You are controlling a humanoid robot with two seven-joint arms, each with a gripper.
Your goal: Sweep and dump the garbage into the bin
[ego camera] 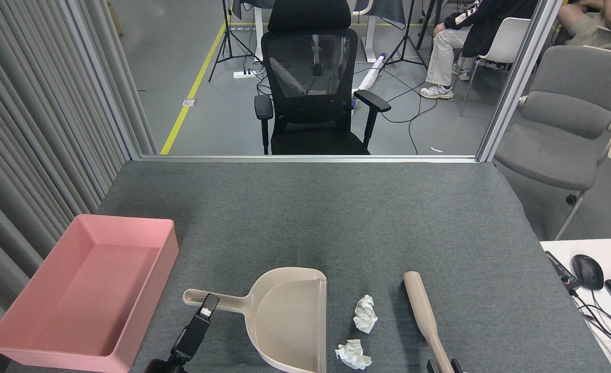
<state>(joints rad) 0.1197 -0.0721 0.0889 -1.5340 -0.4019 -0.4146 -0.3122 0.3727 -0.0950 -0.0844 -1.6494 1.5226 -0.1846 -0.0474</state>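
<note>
1. Head view: left gripper (208, 305) sits at the dustpan (285, 318) handle; whether its jaws are closed, I cannot tell.
2. Right gripper (442, 366) barely shows beside the brush (423, 313); state unclear.
3. Between them, garbage (365, 313) lies unswept.
4. Bin (145, 311), left of the left gripper, holds nothing.

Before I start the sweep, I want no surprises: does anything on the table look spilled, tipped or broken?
Nothing looks damaged or tipped. The only loose bits are two tissue wads on the grey mat, between the dustpan and the brush. The pink bin sits upright with nothing in it.
</note>
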